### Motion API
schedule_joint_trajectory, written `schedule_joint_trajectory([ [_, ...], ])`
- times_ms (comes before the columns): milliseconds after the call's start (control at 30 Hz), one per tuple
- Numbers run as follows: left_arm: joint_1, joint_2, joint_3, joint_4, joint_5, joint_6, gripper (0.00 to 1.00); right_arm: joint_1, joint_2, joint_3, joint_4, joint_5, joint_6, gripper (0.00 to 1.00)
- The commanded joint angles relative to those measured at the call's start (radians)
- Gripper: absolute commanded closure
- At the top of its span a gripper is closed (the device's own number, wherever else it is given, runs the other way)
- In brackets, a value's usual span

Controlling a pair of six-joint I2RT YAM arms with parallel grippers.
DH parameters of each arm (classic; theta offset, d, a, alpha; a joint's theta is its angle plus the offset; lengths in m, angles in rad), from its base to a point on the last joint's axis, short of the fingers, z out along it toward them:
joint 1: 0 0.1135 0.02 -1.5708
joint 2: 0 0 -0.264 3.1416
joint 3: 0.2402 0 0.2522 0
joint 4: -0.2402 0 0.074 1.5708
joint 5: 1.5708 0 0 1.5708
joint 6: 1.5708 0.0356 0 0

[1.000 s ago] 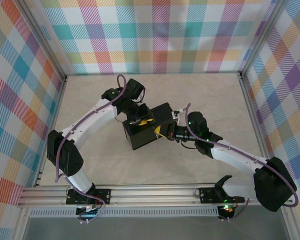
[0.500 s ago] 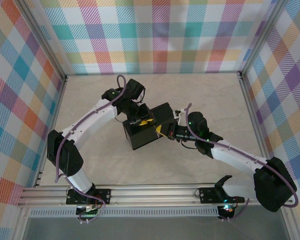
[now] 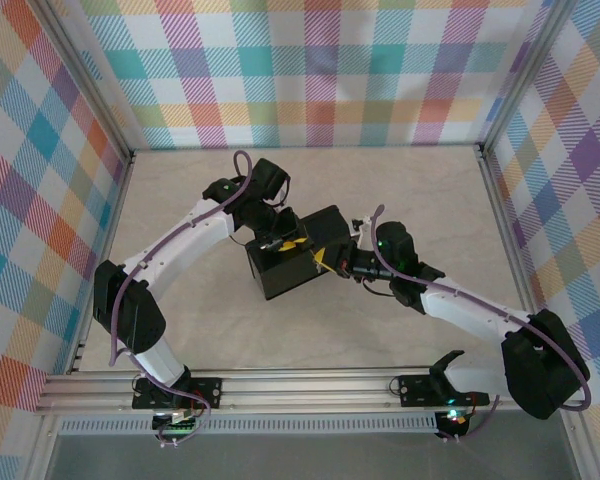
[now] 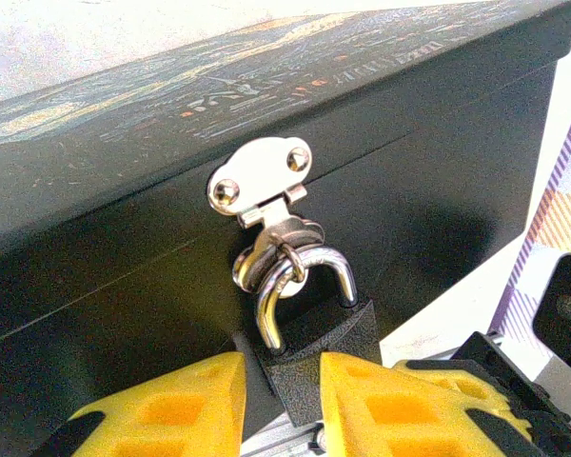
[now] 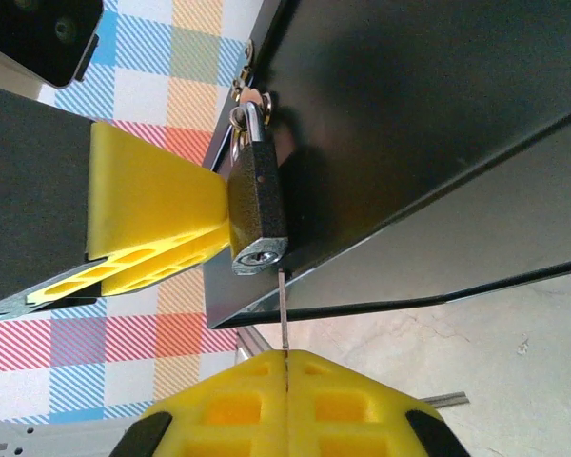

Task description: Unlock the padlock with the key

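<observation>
key tip sitting just under the padlock, not yet in the slot

the black box [image 3: 285, 270] with the swirly painted lid is sitting near the middle of the pale table [image 3: 420, 190]. in the top view the two arms are bending in toward it, one from each side.

the padlock [image 4: 319, 357] is hanging from the silvery hasp [image 4: 262, 181] on the box's side wall, just below the lid seam. its shackle [image 4: 309, 276] is passing through the hasp's ring, and both legs are running down into the dark body. the left gripper [image 4: 284, 386] is clamping that body between its yellow pads [image 4: 390, 400], with the jaws narrow around it. in the right wrist view one of those pads is pressing flat against the lock's side, and the keyway end is facing the other arm's fingers.

the right gripper [image 5: 285, 367] is pinching the key [image 5: 282, 305] with its fingers fully together. just the thin grey blade is sticking out from between the yellow tips. the blade is pointing straight at the lower face of the padlock. its tip is sitting just beneath that face and a touch to one side of the keyway [image 5: 260, 257]. whether the tip is touching the metal is not clear, but it is not inside the slot.

the padlock and the key are lying nearly in one line, right beside the box wall.
</observation>
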Motion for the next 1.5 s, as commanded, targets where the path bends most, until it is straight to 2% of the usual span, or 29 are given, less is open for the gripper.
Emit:
schedule_joint_trajectory([
  [0,-0.014,-0.009,-0.029,-0.027,-0.009,0.005,0.73,-0.010,0.004,0.008,0.046,0.000,-0.006,1.00],
  [1467,-0.014,-0.022,-0.068,-0.035,-0.010,0.028,0.74,-0.016,0.058,0.019,0.138,0.014,0.021,1.00],
])
